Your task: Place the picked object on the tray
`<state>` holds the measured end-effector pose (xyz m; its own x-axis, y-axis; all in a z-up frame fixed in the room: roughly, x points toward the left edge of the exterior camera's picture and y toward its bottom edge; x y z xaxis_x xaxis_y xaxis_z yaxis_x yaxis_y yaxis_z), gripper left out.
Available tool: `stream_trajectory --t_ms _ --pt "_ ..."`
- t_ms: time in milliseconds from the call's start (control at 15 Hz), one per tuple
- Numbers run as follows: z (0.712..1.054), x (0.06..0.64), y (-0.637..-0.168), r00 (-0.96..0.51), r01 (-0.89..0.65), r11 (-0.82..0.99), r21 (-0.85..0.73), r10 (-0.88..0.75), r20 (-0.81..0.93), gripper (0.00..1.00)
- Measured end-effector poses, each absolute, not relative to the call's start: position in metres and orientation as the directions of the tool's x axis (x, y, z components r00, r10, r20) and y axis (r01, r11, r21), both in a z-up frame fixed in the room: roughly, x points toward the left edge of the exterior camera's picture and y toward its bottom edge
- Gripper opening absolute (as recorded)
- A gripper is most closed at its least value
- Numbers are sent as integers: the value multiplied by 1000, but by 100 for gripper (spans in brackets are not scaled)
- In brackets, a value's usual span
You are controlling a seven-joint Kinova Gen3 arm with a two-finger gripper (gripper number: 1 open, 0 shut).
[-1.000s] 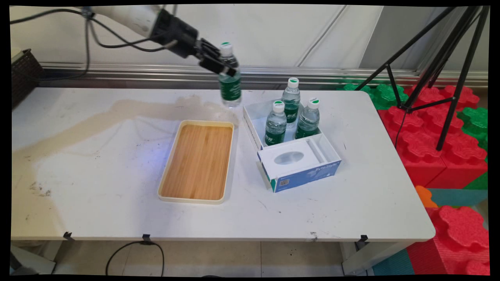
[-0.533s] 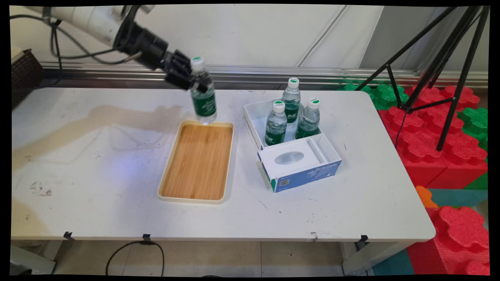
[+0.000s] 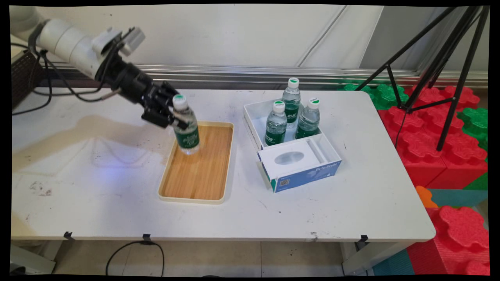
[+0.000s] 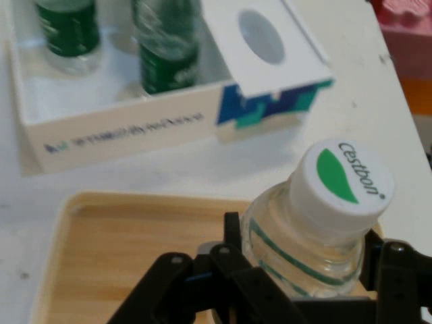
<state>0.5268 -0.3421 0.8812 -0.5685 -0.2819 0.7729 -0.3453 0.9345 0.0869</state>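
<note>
My black gripper (image 3: 176, 119) is shut on a small water bottle (image 3: 186, 132) with a green label and a white cap, gripping it just under the neck. The bottle hangs slightly tilted over the far left part of the wooden tray (image 3: 197, 193), and I cannot tell whether its base touches the wood. In the hand view the bottle (image 4: 317, 236) fills the lower right between the gripper (image 4: 297, 283) linkage, with the tray (image 4: 108, 250) below it and the white box (image 4: 115, 131) beyond.
To the tray's right stands a white and blue box (image 3: 308, 171) holding three more bottles (image 3: 276, 123). A dark basket (image 3: 23, 74) sits at the table's far left. Red and green foam blocks (image 3: 441, 148) and a black tripod (image 3: 445, 58) stand off the table's right end.
The gripper has carried the bottle leftward and down, from above the table's far side near the box to low over the tray's far left part.
</note>
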Motion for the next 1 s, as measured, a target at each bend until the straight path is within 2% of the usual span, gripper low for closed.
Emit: stream_trajectory --t_ms 733,800,1000 --pt "822 523 -325 -637 -255 958 130 -267 723 0" --pt "819 524 -324 -639 -253 958 133 -269 721 100" --pt "813 524 -325 -642 -240 961 136 -262 720 100"
